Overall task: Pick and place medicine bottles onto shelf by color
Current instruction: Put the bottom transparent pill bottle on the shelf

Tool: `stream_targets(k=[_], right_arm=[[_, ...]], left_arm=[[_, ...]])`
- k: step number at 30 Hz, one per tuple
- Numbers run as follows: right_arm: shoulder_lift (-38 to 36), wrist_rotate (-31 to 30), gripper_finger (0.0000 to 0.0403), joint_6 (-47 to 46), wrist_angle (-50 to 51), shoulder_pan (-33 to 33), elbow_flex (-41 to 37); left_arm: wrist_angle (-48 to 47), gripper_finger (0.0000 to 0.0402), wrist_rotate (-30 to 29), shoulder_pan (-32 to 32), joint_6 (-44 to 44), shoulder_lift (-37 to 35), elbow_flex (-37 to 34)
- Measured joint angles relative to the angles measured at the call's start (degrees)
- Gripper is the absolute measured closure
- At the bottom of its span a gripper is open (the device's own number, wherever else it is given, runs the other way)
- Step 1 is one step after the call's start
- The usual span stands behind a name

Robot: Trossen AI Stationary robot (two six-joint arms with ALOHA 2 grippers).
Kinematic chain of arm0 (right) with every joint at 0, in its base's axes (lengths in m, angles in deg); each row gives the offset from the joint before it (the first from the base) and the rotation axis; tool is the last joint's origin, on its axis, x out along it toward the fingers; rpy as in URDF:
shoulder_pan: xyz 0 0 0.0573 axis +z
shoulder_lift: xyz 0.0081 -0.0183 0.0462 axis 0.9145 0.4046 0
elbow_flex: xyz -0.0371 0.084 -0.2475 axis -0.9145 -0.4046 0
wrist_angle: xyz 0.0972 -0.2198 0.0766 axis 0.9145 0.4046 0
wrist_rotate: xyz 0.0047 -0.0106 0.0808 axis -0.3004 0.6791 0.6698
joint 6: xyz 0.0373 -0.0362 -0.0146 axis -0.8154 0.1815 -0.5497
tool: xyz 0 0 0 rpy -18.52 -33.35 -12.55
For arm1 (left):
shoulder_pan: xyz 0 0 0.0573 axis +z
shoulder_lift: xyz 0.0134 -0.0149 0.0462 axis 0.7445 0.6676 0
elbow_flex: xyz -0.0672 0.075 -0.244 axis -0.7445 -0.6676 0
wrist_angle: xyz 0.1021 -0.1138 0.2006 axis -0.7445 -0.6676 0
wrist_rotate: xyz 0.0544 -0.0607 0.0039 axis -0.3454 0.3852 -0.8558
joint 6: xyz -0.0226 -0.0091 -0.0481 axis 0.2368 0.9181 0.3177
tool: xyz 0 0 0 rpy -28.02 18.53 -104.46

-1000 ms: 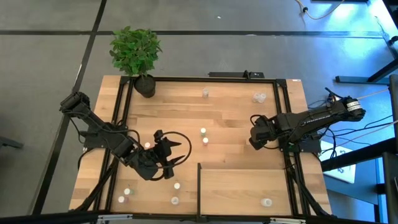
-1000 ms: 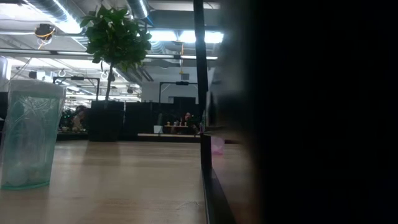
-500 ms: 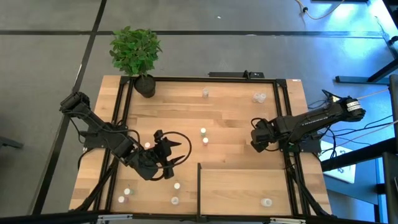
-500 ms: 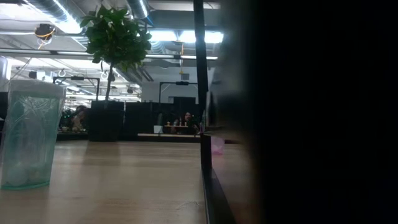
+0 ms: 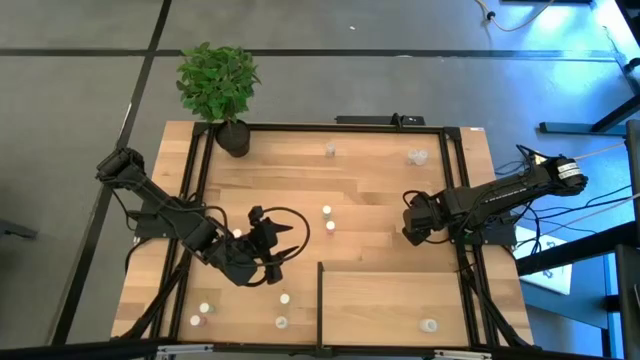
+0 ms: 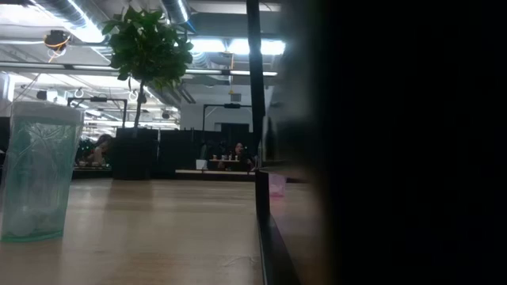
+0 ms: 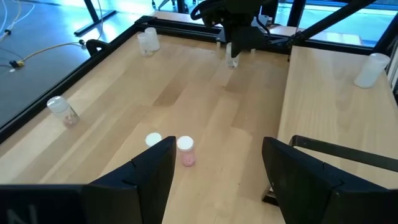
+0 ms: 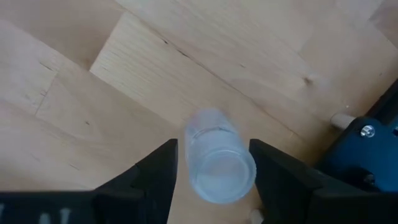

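High view: the left claw (image 5: pixel 283 243) stays still near the two mid-counter bottles (image 5: pixel 327 219), fingers wide and empty. Right claw (image 5: pixel 408 224), near the counter's right edge, is closing on a clear bottle (image 8: pixel 217 163). One bottle (image 5: pixel 429 325) stands on the shelf (image 5: pixel 390 300); ten more stand elsewhere.

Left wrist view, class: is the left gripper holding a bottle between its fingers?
No. The left gripper stands open and empty, with the pinkish bottle upright on the table beyond its fingers.
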State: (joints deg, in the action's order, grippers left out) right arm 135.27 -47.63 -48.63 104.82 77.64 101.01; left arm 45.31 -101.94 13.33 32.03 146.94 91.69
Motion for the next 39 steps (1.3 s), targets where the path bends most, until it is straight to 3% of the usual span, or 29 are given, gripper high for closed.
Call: stream_targets(k=[11,20,39], right_arm=[[0.0,-0.7,0.0255,0.1,-1.7,0.0,0.0],[0.0,-1.5,0.0252,6.7,-11.5,0.8,0.0],[0.0,-3.0,0.0252,16.8,-14.3,1.8,4.6]], left_arm=[[0.0,0.0169,0.0,-0.2,0.0,0.0,0.0],[-0.1,0.0169,0.0,-0.2,-0.1,0.0,0.0],[-0.5,0.0169,0.0,-0.3,-0.2,0.0,0.0]])
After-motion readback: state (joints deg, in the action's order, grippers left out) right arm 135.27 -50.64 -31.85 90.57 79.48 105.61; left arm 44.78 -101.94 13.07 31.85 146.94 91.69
